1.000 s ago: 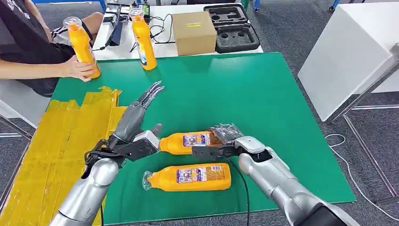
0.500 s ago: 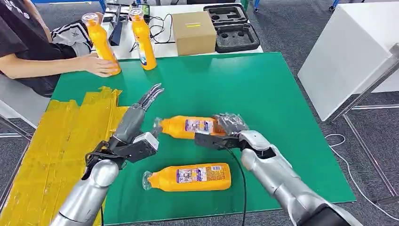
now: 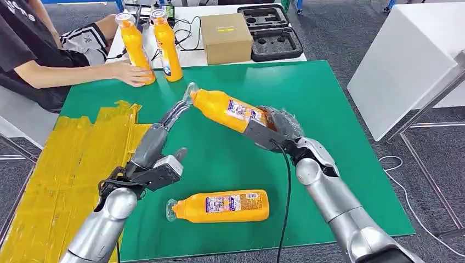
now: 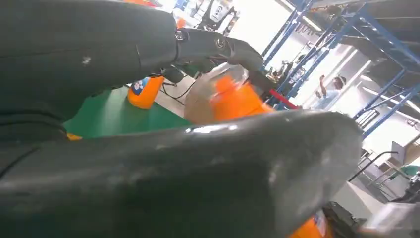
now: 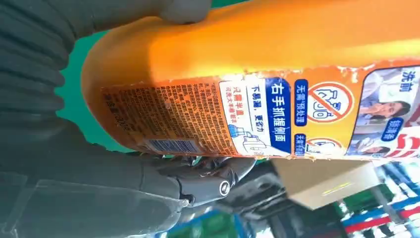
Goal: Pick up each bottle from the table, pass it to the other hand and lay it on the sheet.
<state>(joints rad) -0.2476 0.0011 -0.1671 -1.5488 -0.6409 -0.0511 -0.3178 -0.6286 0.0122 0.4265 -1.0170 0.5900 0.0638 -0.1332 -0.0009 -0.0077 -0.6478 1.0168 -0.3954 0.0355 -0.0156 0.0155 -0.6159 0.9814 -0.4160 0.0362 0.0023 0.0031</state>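
Nearest me, an orange plastic bottle with a printed label (image 3: 220,205) lies on its side on the green table mat (image 3: 329,164). My left hand (image 3: 159,153) hovers above the mat with fingers spread, holding nothing. My right hand (image 3: 271,131) grips the base of a second orange bottle (image 3: 225,108), raised and tilted, its clear cap near my left fingertips (image 3: 181,107). The yellow taped sheet (image 3: 66,164) lies left. Farther off, a person's hand (image 3: 134,73) holds an upright orange bottle (image 3: 135,46) beside another (image 3: 166,46).

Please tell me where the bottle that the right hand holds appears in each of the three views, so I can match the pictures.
Head view: the held bottle is lifted above the green mat, cap toward the left hand, base in the right hand.
Left wrist view: its clear cap and orange shoulder show between the dark fingers.
Right wrist view: its labelled body crosses the picture.
Shared landmark: the green mat.
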